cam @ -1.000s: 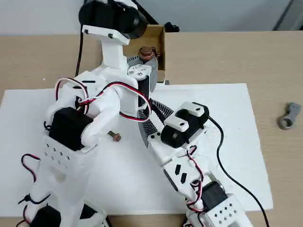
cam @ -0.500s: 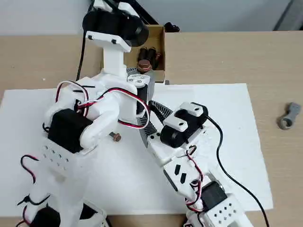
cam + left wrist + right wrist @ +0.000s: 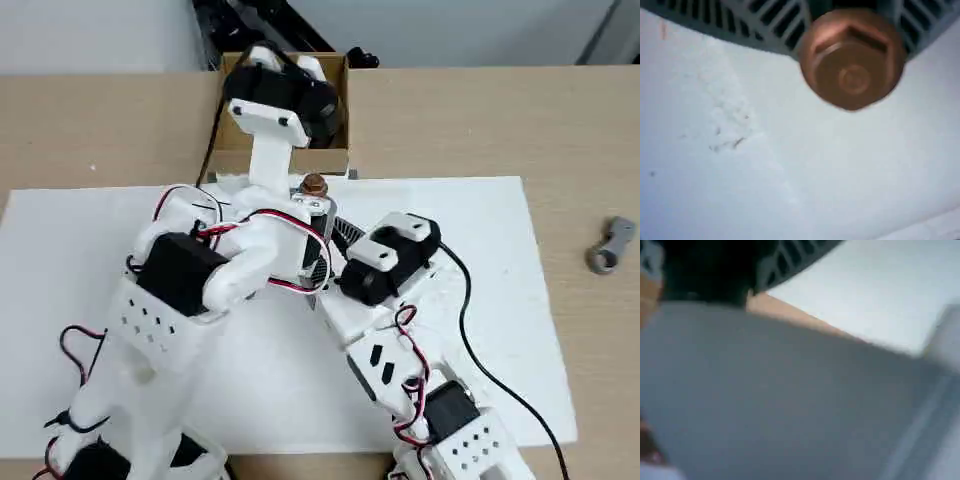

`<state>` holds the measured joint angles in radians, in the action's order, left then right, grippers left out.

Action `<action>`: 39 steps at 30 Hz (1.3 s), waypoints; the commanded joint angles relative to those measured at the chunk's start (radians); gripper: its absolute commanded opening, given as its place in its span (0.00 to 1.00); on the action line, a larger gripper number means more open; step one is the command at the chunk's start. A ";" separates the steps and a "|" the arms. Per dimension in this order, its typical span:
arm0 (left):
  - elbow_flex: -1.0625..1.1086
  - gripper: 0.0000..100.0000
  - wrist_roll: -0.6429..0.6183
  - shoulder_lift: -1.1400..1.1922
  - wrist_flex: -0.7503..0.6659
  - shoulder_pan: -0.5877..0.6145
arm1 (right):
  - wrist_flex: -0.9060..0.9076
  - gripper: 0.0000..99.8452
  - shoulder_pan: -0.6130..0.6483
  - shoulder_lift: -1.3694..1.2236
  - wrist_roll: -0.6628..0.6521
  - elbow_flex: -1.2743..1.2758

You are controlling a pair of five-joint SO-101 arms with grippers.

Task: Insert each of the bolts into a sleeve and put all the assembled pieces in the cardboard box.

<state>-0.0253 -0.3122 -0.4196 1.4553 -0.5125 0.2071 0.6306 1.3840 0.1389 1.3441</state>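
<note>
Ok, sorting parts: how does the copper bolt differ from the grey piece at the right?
The copper bolt shows a rounded head with a hex face; the grey piece is a long link. The bolt is near the cardboard box; the grey piece lies alone on bare table. Both are small.

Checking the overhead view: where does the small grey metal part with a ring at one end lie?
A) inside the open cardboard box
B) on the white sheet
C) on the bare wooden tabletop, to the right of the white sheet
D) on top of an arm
C: the small grey metal part rests on the bare wooden tabletop, apart from the right edge of the white sheet.
</note>
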 commanded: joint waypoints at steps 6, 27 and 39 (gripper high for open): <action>-0.076 0.12 0.041 -0.012 0.029 0.078 | -0.021 0.00 0.007 0.022 0.003 -0.055; -0.449 0.21 -0.008 -0.011 0.282 0.334 | 0.004 0.00 -0.191 -1.015 0.014 -0.941; -0.429 0.21 -0.006 -0.011 0.290 0.459 | 0.005 0.00 -0.239 -1.903 0.012 -1.803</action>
<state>-0.4396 -0.3153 -0.4227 1.7315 -0.0629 0.2209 0.4097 -0.3682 0.1450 -0.2041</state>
